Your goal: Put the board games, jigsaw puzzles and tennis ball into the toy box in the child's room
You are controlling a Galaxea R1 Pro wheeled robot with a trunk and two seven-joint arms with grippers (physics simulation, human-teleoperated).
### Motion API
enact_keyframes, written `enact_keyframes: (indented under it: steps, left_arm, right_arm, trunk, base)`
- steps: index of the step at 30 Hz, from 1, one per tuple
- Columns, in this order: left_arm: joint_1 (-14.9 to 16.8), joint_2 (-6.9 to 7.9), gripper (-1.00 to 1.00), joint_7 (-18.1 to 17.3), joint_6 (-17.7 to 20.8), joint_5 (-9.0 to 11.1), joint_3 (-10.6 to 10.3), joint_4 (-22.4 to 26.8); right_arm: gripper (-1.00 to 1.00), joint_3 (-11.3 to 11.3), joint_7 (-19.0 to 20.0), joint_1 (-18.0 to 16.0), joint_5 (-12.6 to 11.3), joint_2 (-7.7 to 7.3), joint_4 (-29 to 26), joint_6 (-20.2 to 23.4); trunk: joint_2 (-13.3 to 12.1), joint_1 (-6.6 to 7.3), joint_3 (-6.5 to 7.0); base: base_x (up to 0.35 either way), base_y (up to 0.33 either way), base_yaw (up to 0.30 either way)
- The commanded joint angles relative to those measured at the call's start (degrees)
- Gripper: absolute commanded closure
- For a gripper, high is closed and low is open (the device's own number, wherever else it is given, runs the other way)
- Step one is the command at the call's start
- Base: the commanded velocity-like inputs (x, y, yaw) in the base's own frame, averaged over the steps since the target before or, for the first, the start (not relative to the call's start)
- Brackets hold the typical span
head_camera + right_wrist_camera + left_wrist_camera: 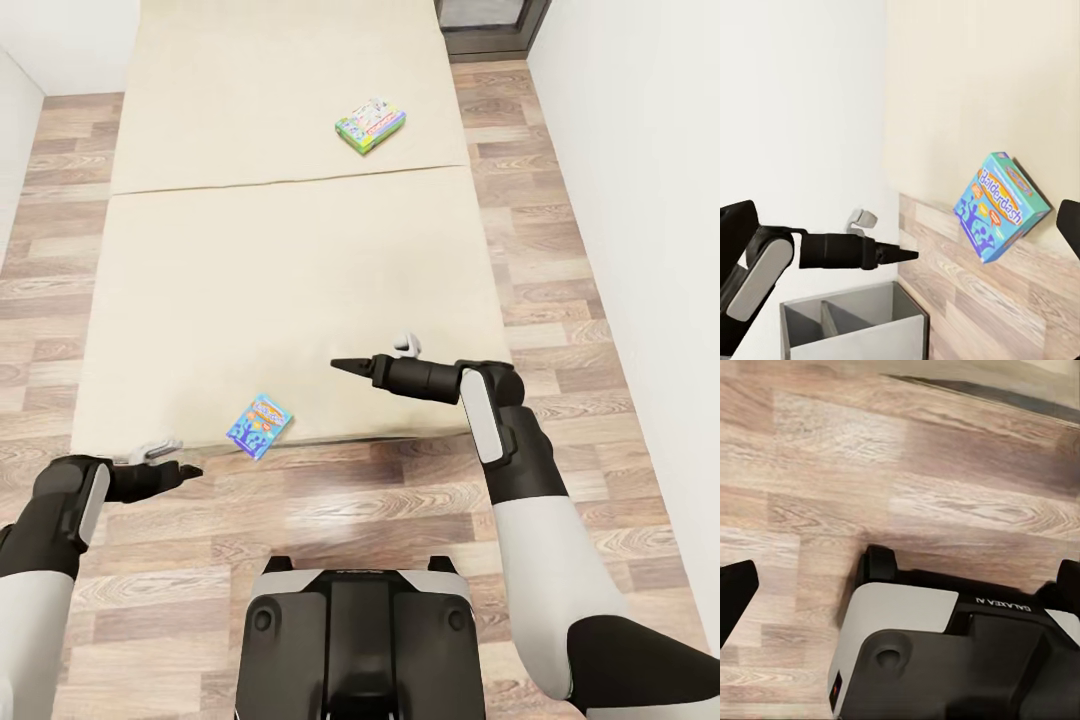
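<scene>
Two board games lie on the beige bed. A green-and-white box rests far back on the mattress. A blue box lettered Balderdash sits at the mattress's near edge, partly over it. My right gripper hovers above the near part of the bed, right of the blue box and pointing toward it; its fingers stand wide apart with nothing between them. My left gripper hangs over the wood floor just in front of the bed, left of the blue box, open and holding nothing.
Wood-plank floor runs along both sides of the bed. A white wall stands close on the right and a dark door frame at the far end. My own base sits directly below.
</scene>
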State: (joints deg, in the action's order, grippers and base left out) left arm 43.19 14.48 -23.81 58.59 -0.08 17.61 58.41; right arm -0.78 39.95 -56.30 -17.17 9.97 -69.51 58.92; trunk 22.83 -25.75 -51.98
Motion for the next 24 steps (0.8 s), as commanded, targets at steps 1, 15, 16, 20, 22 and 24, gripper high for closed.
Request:
enact_keyframes:
  steps: [1, 15, 16, 20, 22, 24]
  left_arm:
    - [-1.0, 0.00, -1.00, 0.0, -0.2, 0.0, 0.1, 0.0]
    - [-4.8, 0.63, -1.00, 0.4, -13.4, -0.3, 0.1, -14.9]
    - [-4.8, 0.89, -1.00, 0.4, -14.5, -0.3, 0.1, -16.4]
    - [-4.9, 1.29, -1.00, 0.5, -16.5, -0.4, 0.1, -19.8]
    - [-4.9, 1.45, -1.00, 0.5, -17.4, -0.5, 0.1, -20.9]
    - [-4.9, 1.66, -1.00, 0.7, -18.6, -0.9, 0.1, -22.2]
  right_arm:
    - [-1.00, -0.1, 0.3, 0.1, 0.2, 0.03, 0.0, 0.2]
    - [-1.00, -0.2, 0.3, 0.2, 0.4, 0.03, 0.0, 0.2]
    - [-1.00, -0.2, 0.3, 0.2, 0.4, 0.03, 0.0, 0.2]
    - [-1.00, -0.2, 0.3, 0.1, 0.4, 0.03, 0.0, 0.2]
    - [-1.00, -0.2, 0.2, 0.1, 0.4, 0.03, 0.0, 0.2]
    - [-1.00, -0.1, 0.2, 0.1, 0.4, 0.03, 0.0, 0.2]
  trunk:
    - [0.1, -0.04, -0.06]
    - [0.1, -0.04, 0.38]
    - [0.1, -0.04, 0.47]
    - [0.1, -0.04, 0.83]
    - [0.1, -0.04, 1.01]
    - [0.1, -0.04, 1.20]
  base:
    - [-0.002, 0.000, 0.000]
    - [0.000, 0.000, 0.000]
    - [0.000, 0.000, 0.000]
    - [0.000, 0.000, 0.000]
    - [0.000, 0.000, 0.000]
    - [0.000, 0.000, 0.000]
